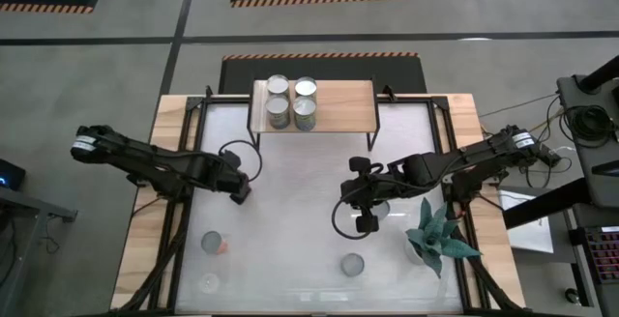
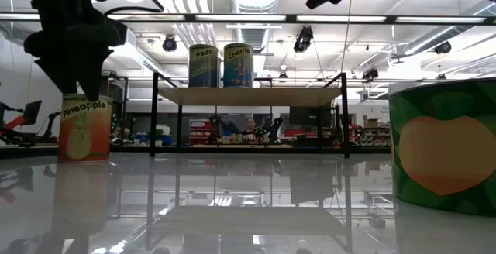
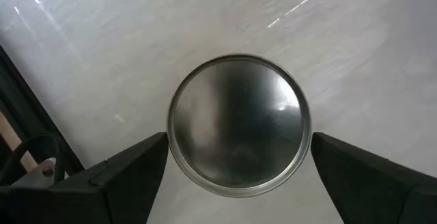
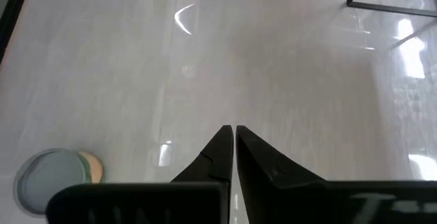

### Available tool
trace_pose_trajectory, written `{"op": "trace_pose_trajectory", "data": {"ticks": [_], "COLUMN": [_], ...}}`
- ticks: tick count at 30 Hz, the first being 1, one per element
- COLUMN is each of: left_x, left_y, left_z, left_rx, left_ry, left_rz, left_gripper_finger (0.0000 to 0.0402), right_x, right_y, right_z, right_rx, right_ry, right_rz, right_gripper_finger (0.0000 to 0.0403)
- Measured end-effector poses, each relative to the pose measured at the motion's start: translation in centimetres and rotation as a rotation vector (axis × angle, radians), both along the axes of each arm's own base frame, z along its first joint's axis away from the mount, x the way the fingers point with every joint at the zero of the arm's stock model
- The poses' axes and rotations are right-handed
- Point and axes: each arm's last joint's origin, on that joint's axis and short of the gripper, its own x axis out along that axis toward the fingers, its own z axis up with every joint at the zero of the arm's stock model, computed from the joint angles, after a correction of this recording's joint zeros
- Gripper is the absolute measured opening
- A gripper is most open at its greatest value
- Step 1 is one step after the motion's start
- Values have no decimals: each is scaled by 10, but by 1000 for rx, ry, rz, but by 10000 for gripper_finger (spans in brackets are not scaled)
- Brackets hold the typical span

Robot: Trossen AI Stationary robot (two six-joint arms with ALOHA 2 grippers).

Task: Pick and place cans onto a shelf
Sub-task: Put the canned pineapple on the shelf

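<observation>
My left gripper (image 3: 239, 138) is open and points down over a can's shiny round top (image 3: 237, 123), one finger (image 3: 136, 166) on either side of the rim. In the low view this is the Pineapple can (image 2: 85, 128), upright on the table under the gripper (image 2: 74, 53). The high view hides it beneath my left gripper (image 1: 240, 193). The shelf (image 1: 346, 104) stands at the table's far edge with several cans (image 1: 292, 101) on its left half. My right gripper (image 4: 234, 136) is shut, holds nothing and hangs above the table's middle right (image 1: 363, 206).
More cans stand on the white table: one near left (image 1: 212, 244), one near the front middle (image 1: 352, 264), seen large in the low view (image 2: 442, 145). A green artificial plant (image 1: 440, 235) sits at the right. Black shelf legs (image 2: 153, 114) stand behind the Pineapple can.
</observation>
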Motion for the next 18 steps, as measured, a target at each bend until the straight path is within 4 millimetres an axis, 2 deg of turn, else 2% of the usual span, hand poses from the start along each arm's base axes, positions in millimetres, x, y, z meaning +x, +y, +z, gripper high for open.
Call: {"op": "trace_pose_trajectory", "data": {"ticks": [5,8,12,16,18], "left_x": [1,0,-3,-1,2], "left_y": [0,0,1,0,-1], "left_z": [-1,-9,-17,-15,-9], "left_rx": [6,6,6,4,-1], "left_ry": [-12,-10,-1,-12,-35], "left_rz": [-8,-8,10,9,6], "left_gripper_finger": [341,339,312,279,275], "right_x": [0,-1,-1,-2,-2], "right_y": [0,0,0,0,0], "right_z": [-2,-5,-9,-9,-9], "right_rx": [5,4,4,13,11], "right_ry": [6,13,25,29,36], "right_rz": [-8,-10,-13,-26,-26], "right_gripper_finger": [9,9,9,9,9]}}
